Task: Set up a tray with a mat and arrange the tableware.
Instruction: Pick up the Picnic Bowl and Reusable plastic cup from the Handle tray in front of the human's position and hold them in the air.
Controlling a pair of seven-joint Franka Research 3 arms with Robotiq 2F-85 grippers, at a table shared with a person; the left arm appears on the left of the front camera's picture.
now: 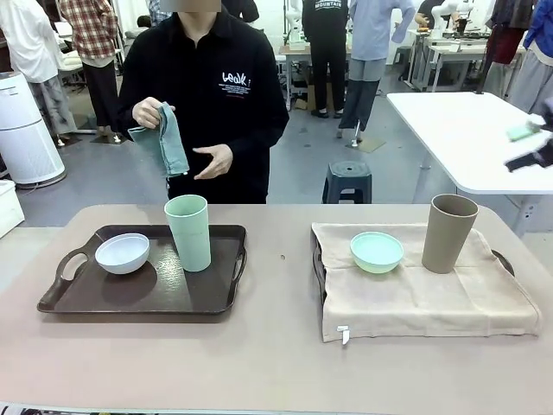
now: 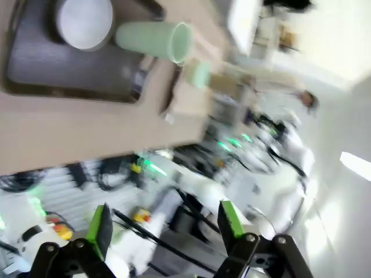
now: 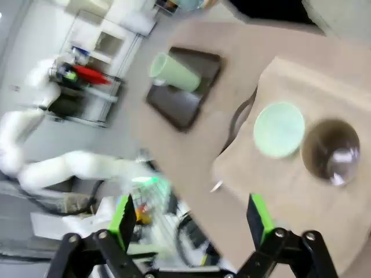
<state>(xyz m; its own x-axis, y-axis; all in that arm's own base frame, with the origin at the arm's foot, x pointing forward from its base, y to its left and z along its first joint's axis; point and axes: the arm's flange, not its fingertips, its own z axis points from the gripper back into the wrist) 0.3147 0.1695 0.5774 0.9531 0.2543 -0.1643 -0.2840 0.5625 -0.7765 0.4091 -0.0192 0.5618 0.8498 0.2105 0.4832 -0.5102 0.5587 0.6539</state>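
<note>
The white bowl [image 1: 122, 252] sits in the left part of a dark tray [image 1: 95, 303]. The mint green cup [image 1: 187, 232] stands upright to its right, near it but not touching. That tray lies on the left half of the bench [image 1: 276, 363], closer to the far edge than the near one.

Over on the right half, the mint green bowl [image 1: 377, 251] and the taupe cup [image 1: 449, 232] rest on a beige mat [image 1: 432, 303]. The bowl is toward the mat's left side and the cup stands upright to its right, with a gap between them. The mat is draped over a second tray [image 1: 317, 264], whose dark handles poke out at either side, and it hangs a little over the tray's near rim.

From its wrist camera, the robot's left hand [image 2: 165, 223] is spread wide with nothing between its green pads. It is up off the bench, with the dark tray, bowl and cup far off and blurred. The right hand [image 3: 190, 215] is just as wide open and empty, held high and looking down on the mat, the green bowl and the mouth of the taupe cup.

Behind the far edge stands a person [image 1: 216, 95] in a black top. One hand is raised and holds a teal cloth [image 1: 164, 143], and the other is held open just below it
</note>
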